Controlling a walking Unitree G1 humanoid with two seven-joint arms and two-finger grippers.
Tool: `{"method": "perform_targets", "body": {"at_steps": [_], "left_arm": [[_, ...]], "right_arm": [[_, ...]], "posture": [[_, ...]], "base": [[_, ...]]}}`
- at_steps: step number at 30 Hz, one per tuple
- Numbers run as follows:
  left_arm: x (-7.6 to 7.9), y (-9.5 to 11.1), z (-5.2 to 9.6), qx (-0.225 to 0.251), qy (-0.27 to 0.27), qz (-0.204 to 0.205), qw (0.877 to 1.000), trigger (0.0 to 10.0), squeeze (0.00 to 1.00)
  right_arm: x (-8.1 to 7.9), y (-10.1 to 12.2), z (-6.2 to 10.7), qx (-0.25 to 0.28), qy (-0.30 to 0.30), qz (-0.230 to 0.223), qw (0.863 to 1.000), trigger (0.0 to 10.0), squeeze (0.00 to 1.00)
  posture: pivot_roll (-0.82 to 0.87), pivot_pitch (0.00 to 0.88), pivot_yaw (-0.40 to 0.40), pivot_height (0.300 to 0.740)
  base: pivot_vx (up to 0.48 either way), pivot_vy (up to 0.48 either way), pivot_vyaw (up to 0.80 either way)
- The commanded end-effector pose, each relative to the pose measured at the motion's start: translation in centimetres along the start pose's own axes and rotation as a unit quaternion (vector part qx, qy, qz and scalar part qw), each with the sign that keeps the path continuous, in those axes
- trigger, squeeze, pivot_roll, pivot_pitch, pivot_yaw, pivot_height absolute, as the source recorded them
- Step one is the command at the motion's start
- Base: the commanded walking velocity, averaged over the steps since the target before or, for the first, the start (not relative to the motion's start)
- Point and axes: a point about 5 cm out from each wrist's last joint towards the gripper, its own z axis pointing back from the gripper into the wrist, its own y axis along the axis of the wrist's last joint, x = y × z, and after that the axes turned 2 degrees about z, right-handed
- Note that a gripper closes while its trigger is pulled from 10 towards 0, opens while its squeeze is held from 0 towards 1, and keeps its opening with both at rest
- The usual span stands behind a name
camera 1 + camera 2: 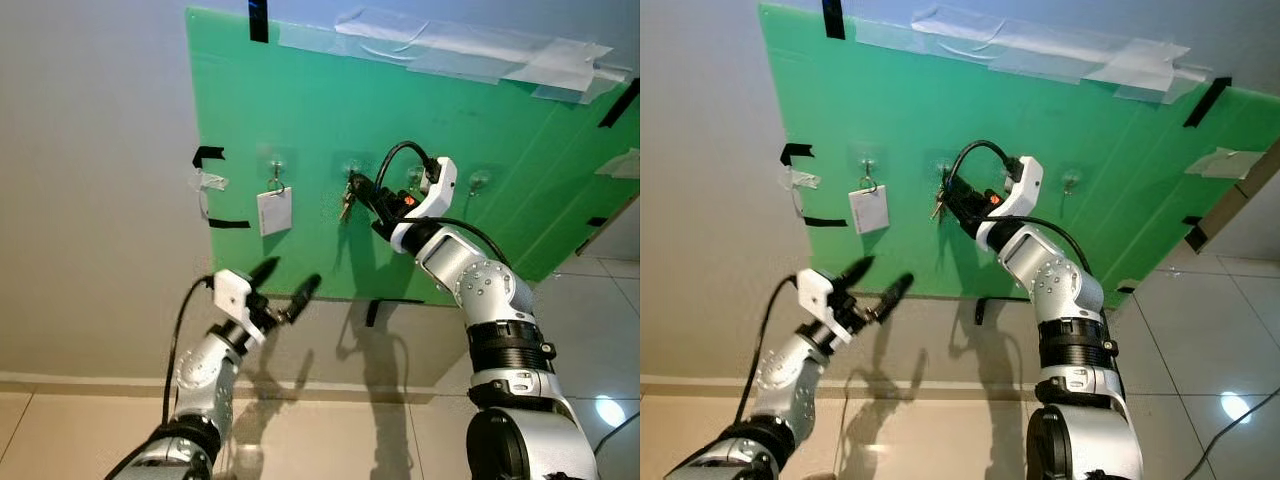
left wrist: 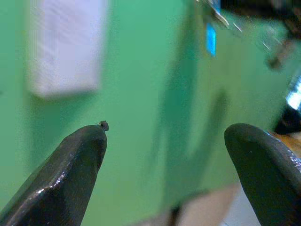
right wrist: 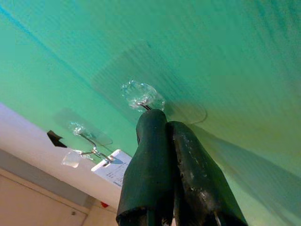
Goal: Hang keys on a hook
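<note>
Green board on wall. Left gripper fingers apart, moving at bottom edge. White card on left hook. Keys at middle hook, clamped in right gripper. Risk: ring misses hook on release, keys drop.

- The right gripper closes its fingers over the hook, hiding the hook's lower end.
- The keys hang small and dark; individual keys cannot be told apart.
- The white tag is blurred in the left wrist view, its top cut off.
- The green board runs off the frame's right edge.
</note>
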Motion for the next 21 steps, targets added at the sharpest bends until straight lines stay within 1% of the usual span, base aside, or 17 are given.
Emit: {"method": "perform_targets", "body": {"at_steps": [1,2,3,5,9,11,12,14,15,17,18,19,21], "left_arm": [[-0.1,0.6,-0.6,0.024,0.017,0.020,0.999,10.0,0.00],[-0.1,0.8,-0.8,0.032,0.021,0.025,0.999,10.0,0.00],[-0.1,0.8,-0.8,0.032,0.021,0.025,0.999,10.0,0.00],[-0.1,1.3,-1.0,0.047,0.026,0.026,0.998,10.0,0.00],[0.2,2.8,-1.6,0.087,0.030,0.013,0.996,10.0,0.00],[0.7,3.4,-2.0,0.101,0.027,0.002,0.995,10.0,0.00],[2.2,4.1,-2.8,0.113,0.014,-0.007,0.994,10.0,0.00],[4.3,5.1,-3.8,0.128,-0.004,-0.018,0.992,10.0,0.00],[4.8,5.4,-4.0,0.130,-0.010,-0.021,0.991,10.0,0.00],[5.0,5.6,-4.0,0.129,-0.014,-0.022,0.991,10.0,0.00],[5.2,5.9,-4.0,0.127,-0.018,-0.024,0.991,10.0,0.00],[5.3,6.0,-4.0,0.126,-0.020,-0.025,0.992,10.0,0.00],[5.3,6.1,-3.9,0.124,-0.021,-0.026,0.992,10.0,0.00]], "right_arm": [[0.7,0.0,0.1,0.000,-0.017,-0.039,0.999,10.0,0.00],[0.8,0.0,0.1,0.001,-0.019,-0.047,0.999,10.0,0.00],[0.8,0.0,0.1,0.001,-0.019,-0.047,0.999,10.0,0.00],[0.9,0.0,0.1,0.002,-0.022,-0.053,0.998,10.0,0.00],[1.4,-0.2,0.2,-0.002,-0.038,-0.060,0.997,10.0,0.00],[1.6,-0.3,0.2,-0.005,-0.045,-0.060,0.997,10.0,0.00],[1.7,-0.5,0.2,-0.008,-0.050,-0.058,0.997,10.0,0.00],[1.9,-0.6,0.2,-0.012,-0.058,-0.052,0.997,10.0,0.00],[1.9,-0.7,0.2,-0.013,-0.061,-0.050,0.997,10.0,0.00],[2.0,-0.8,0.2,-0.014,-0.063,-0.045,0.997,10.0,0.00],[2.2,-0.8,0.3,-0.012,-0.071,-0.035,0.997,10.0,0.00],[2.3,-0.8,0.3,-0.009,-0.080,-0.025,0.996,10.0,0.87],[2.4,-0.7,0.4,-0.007,-0.086,-0.018,0.996,10.0,0.87]], "posture": [[0.06,0.000,-0.124,0.740],[0.06,0.000,-0.125,0.740],[0.06,0.000,-0.125,0.740],[0.06,0.000,-0.124,0.740],[0.06,0.000,-0.124,0.740],[0.06,0.000,-0.124,0.740],[0.06,0.000,-0.125,0.740],[0.06,0.000,-0.124,0.740],[0.06,0.000,-0.124,0.740],[0.06,0.000,-0.123,0.740],[0.06,0.000,-0.122,0.740],[0.06,0.000,-0.122,0.740],[0.06,0.000,-0.122,0.740]], "base": [[0.000,0.000,0.00],[0.000,0.000,0.00],[0.000,0.000,0.00],[0.000,0.000,0.00],[0.000,0.000,0.00],[0.000,0.000,0.00],[0.000,0.000,0.00],[0.000,0.000,0.00],[0.000,0.000,0.00],[0.000,0.000,0.00],[0.000,0.000,0.00],[0.000,0.000,0.00],[0.000,0.000,0.00]]}}
